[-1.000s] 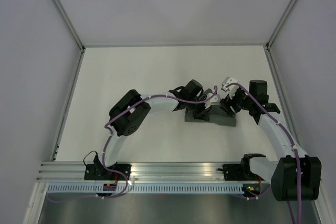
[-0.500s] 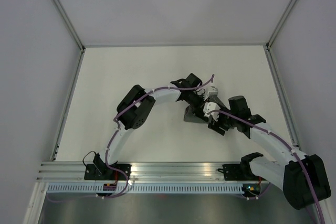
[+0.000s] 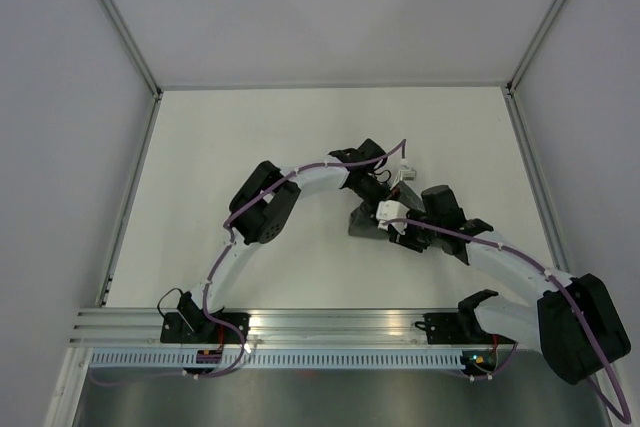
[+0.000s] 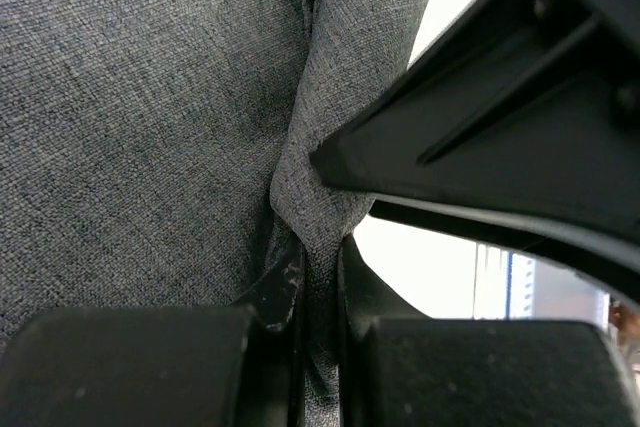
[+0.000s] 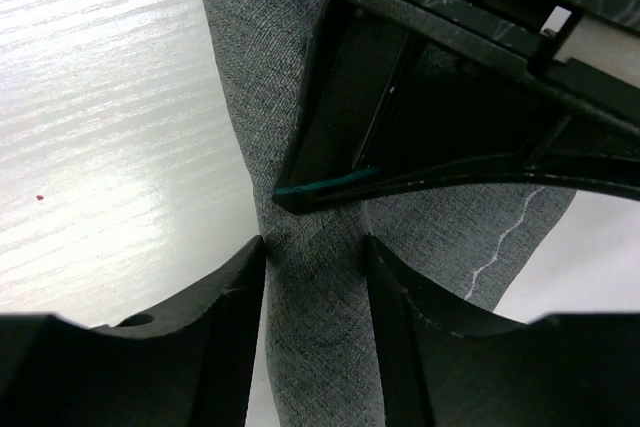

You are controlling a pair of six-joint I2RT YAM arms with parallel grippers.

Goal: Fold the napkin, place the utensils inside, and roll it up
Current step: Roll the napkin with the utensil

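The dark grey napkin lies bunched in a narrow roll at the table's middle, mostly hidden under both grippers. My left gripper is shut on a pinched fold of the napkin, with cloth squeezed between its jaws. My right gripper sits right beside it, and its fingers press both sides of the rolled napkin at the gripper's mouth. A teal strip shows on the edge of the left gripper's finger. The right gripper's finger crosses the left wrist view.
The white table is walled by grey panels at the left, back and right. A metal rail with the arm bases runs along the near edge. The two grippers are nearly touching over the napkin.
My right arm has swung left from the napkin's right end to its middle, beside the left gripper. The napkin now looks shorter and bunched. The left gripper shifted slightly.
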